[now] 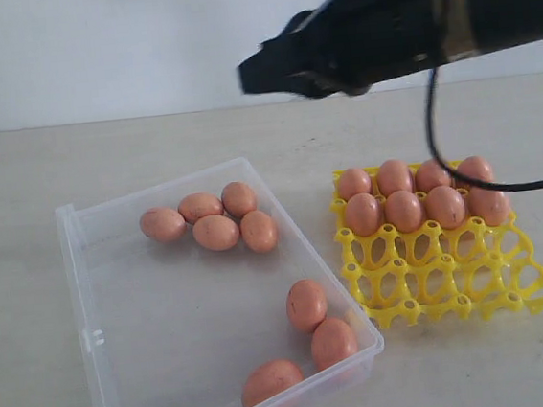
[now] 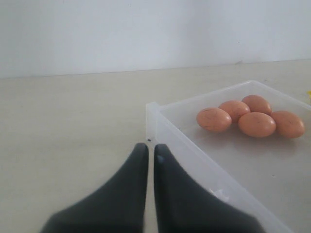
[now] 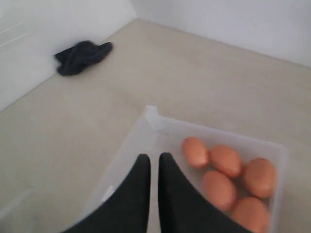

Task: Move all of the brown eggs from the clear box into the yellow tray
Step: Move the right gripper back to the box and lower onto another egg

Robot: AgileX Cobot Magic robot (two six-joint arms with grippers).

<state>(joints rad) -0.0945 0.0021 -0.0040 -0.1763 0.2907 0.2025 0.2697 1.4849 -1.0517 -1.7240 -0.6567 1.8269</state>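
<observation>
Eight brown eggs (image 1: 217,232) lie in the clear box (image 1: 167,319) below my right gripper (image 3: 154,157), jaws shut, empty; eight sit in the yellow tray (image 1: 436,311) beside them. My left gripper (image 2: 151,147), also shut, faces the box corner.

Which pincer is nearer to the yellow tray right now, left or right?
Right. The right pincer hangs shut over the clear box, which lies next to the yellow tray. The left pincer is shut outside the box's opposite side, so the box lies between it and the tray.
</observation>
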